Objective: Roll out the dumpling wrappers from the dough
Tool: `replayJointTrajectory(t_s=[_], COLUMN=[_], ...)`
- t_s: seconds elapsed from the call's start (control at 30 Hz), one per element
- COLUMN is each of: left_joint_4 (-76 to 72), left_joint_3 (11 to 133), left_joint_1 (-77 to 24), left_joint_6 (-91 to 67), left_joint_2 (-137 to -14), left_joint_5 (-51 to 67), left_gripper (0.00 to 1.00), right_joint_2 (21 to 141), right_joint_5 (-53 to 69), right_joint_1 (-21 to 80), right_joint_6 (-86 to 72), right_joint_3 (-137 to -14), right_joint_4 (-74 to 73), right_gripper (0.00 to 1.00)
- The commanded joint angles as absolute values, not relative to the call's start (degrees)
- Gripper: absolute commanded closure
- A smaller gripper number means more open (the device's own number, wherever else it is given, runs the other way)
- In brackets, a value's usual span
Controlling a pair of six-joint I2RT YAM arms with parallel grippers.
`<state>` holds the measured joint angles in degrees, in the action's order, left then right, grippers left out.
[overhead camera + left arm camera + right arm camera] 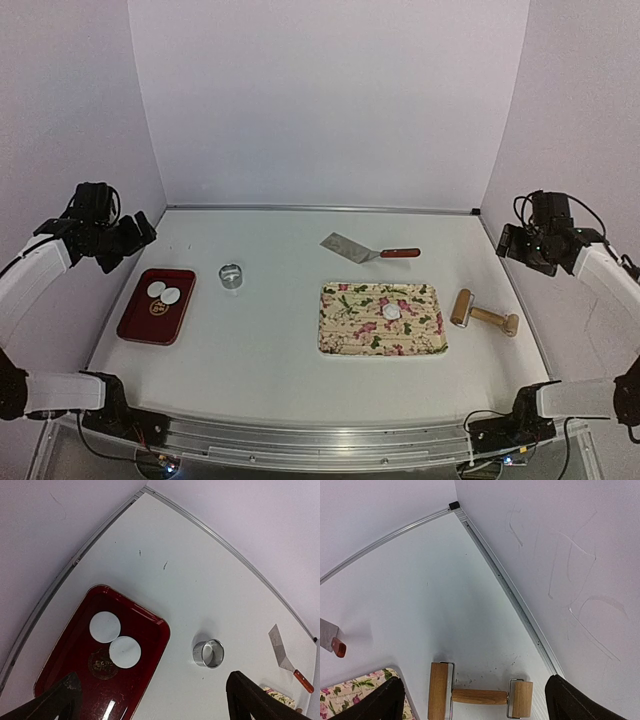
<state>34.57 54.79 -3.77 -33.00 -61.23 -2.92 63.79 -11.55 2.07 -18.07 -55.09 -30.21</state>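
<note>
Two dumpling wrappers (105, 626) lay side by side in the far half of the red tray (150, 617), left of centre; a small white dough piece (391, 312) sat on the floral board (350, 330). A ring cutter (208, 653) stood right of the tray, a spatula (350, 247) beyond the board, and a wooden roller (480, 696) to the board's right. The left gripper (152, 682) and right gripper (474, 682) hung raised at the sides, jaws spread wide, holding nothing.

The whole surface (270, 330) is seen from above; red tray (145, 647) and wooden roller (480, 696) are shared with seemingly high wrist views.
</note>
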Motion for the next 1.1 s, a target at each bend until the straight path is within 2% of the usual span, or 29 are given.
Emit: replayJointTrajectory(t_s=[0.0,0.27,0.43,0.63,0.83,1.07], left_joint_4=[38.1,33.3,32.1,24.0,17.8,21.1], left_joint_3=[57.8,52.6,56.5,60.8,65.1,72.2], left_joint_1=[-4.0,-6.8,-17.6,-28.4,-33.4,-33.7], left_joint_6=[-33.7,-36.3,-35.4,-37.8,-40.8,-40.4], left_joint_2=[-62.6,-59.0,-67.6,-80.7,-90.2,-96.6], left_joint_5=[-5.4,-1.7,-4.0,-0.8,5.6,9.8], left_gripper=[0.00,0.00,0.00,0.00,0.00,0.00], right_joint_2=[64.5,68.8,74.0,76.9,78.8,84.0], right_joint_5=[-11.1,-2.8,8.5,12.0,12.2,18.8], right_joint_1=[2.2,0.1,-7.8,-16.8,-20.7,-21.1], right_joint_6=[-18.3,-22.8,-25.4,-26.6,-27.5,-29.7], right_joint_3=[-58.6,-59.5,-59.0,-57.5,-55.2,-52.5], right_joint_4=[-34.0,-39.8,-42.9,-46.8,-47.9,-47.4], right_gripper=[0.02,0.02,0.02,0.02,0.02,0.08])
